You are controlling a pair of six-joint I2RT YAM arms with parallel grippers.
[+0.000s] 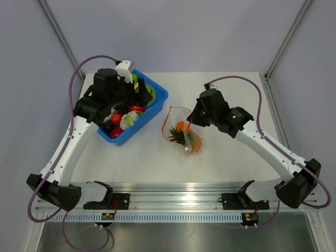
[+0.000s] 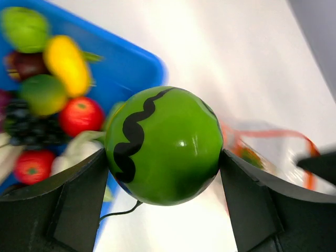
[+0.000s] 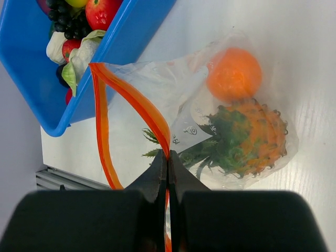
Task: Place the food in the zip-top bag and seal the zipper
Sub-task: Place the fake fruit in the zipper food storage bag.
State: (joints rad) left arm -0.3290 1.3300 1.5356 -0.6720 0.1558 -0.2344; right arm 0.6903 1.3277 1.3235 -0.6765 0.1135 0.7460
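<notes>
My left gripper is shut on a piece of food, a round green toy melon with a black wavy stripe, gripped on both sides above the blue bin. The top view puts this gripper over the bin's far end. My right gripper is shut on the orange-red zipper and pinches one lip, so the mouth of the zip-top bag stands open towards the bin. Inside the bag lie an orange and a pineapple. From above, the bag rests mid-table, just right of the bin.
The blue bin at back left holds several more toy fruits: red ones, dark grapes, a yellow piece. Frame posts rise at the table's back corners. A metal rail runs along the near edge.
</notes>
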